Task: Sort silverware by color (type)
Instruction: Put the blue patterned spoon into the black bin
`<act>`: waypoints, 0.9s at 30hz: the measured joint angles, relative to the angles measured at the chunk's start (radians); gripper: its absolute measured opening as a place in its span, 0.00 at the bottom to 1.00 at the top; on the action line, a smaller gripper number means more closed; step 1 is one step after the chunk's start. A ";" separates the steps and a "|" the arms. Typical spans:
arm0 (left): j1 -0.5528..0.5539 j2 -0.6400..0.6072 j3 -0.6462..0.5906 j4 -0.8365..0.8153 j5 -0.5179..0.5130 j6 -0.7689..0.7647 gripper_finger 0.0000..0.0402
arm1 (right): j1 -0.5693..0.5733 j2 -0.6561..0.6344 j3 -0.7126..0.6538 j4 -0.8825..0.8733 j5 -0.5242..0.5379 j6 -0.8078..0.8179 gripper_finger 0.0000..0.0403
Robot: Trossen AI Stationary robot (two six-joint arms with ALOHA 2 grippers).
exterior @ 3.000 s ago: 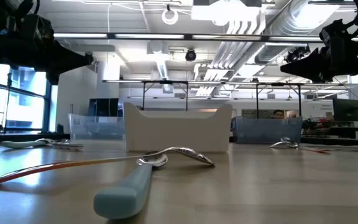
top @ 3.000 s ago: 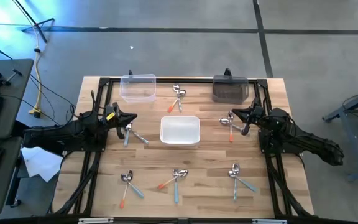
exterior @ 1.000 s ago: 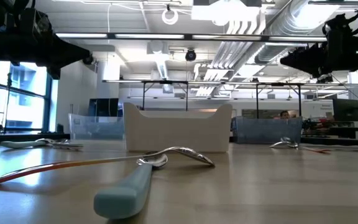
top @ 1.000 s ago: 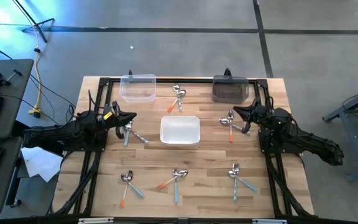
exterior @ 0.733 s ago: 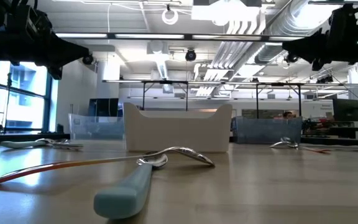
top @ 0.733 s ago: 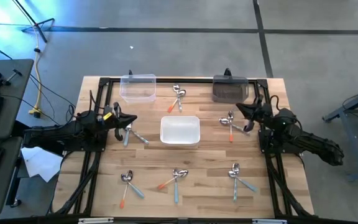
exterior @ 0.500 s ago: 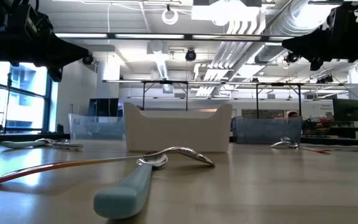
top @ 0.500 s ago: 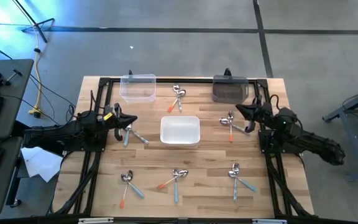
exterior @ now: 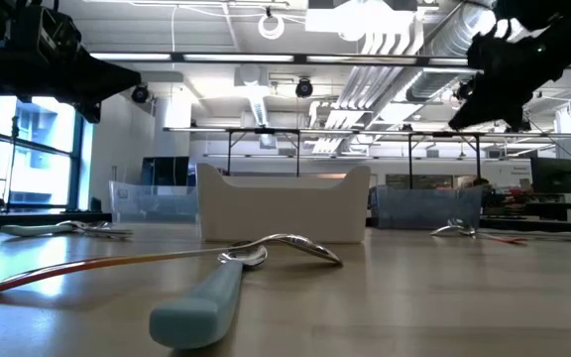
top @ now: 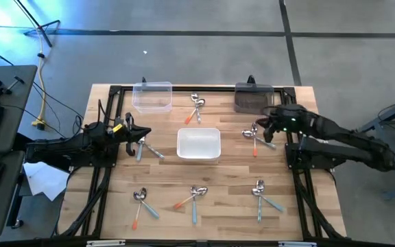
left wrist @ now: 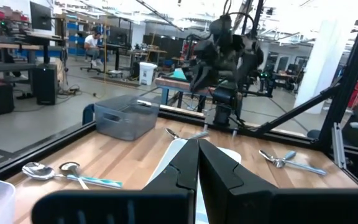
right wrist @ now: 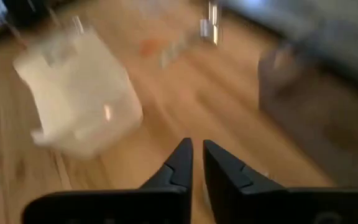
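Note:
Several small spoons with orange, light blue or silver handles lie in small groups on the wooden table: far centre [top: 196,106], left [top: 144,146], right [top: 254,136], and three groups along the near side [top: 142,201] [top: 193,197] [top: 264,195]. My left gripper [top: 147,132] is shut and empty, held above the left group; its wrist view shows the closed fingers [left wrist: 197,144]. My right gripper [top: 265,125] is slightly open and empty, raised above the right group and tipped down toward the table [right wrist: 195,147].
A white bin [top: 198,144] stands mid-table, a clear bin [top: 152,96] at the far left and a dark bin [top: 254,98] at the far right. In the low view a blue-handled spoon [exterior: 198,305] and an orange-handled one [exterior: 117,265] lie close in front.
My right arm has moved and its gripper has tipped down toward the table, staying over the right spoon group. No spoon has moved.

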 joint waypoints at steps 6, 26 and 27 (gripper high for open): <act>0.000 0.000 0.000 -0.001 -0.001 -0.008 0.01 | 0.001 0.225 0.079 -0.130 -0.060 0.054 0.25; 0.000 0.000 0.000 -0.026 -0.003 0.027 0.01 | 0.076 0.730 0.102 -0.227 0.058 0.070 0.31; 0.000 0.000 0.000 -0.026 -0.003 0.027 0.01 | 0.076 0.744 0.102 -0.223 0.058 0.070 0.31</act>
